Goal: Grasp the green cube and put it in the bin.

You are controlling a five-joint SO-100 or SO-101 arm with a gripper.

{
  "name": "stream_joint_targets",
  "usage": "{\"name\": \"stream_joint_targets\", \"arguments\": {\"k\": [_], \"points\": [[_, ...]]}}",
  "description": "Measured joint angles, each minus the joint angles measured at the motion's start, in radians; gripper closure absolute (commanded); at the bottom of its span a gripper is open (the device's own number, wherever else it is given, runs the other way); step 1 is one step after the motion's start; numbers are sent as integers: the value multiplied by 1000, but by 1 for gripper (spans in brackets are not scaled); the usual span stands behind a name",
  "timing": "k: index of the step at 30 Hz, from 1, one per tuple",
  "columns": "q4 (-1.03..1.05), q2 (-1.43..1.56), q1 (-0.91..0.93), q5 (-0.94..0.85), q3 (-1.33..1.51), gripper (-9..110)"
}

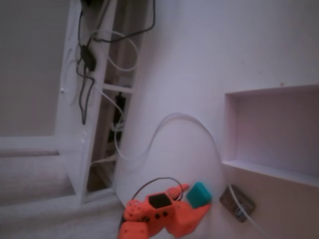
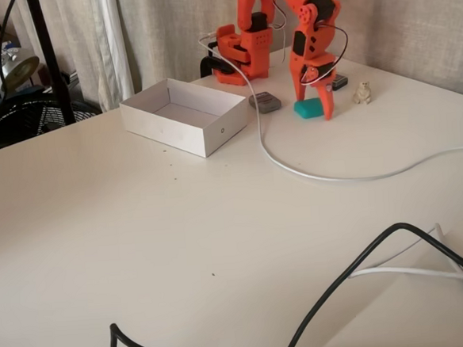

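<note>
The green cube lies on the white table beside the orange arm. My gripper is lowered over it, open, with one finger on each side of the cube; I cannot tell whether the fingers touch it. The bin is a shallow white box to the left of the cube in that fixed view. In the other fixed view the bin appears as a white-walled recess at the right.
A dark grey gadget with a white cable lies between cube and bin. A small beige lump sits right of the arm. A black cable crosses the near table.
</note>
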Motion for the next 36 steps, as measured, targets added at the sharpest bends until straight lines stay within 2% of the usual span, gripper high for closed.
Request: {"name": "stream_joint_targets", "arguments": {"k": [10,16,22,31,36], "points": [[18,-2,0,-5,3,110],[2,12,5,-15,5,110],[-118,89,14,-12,17,110],[-328,399,44,-89,-28,110],[-181,611,224,-170,-64,110]]}}
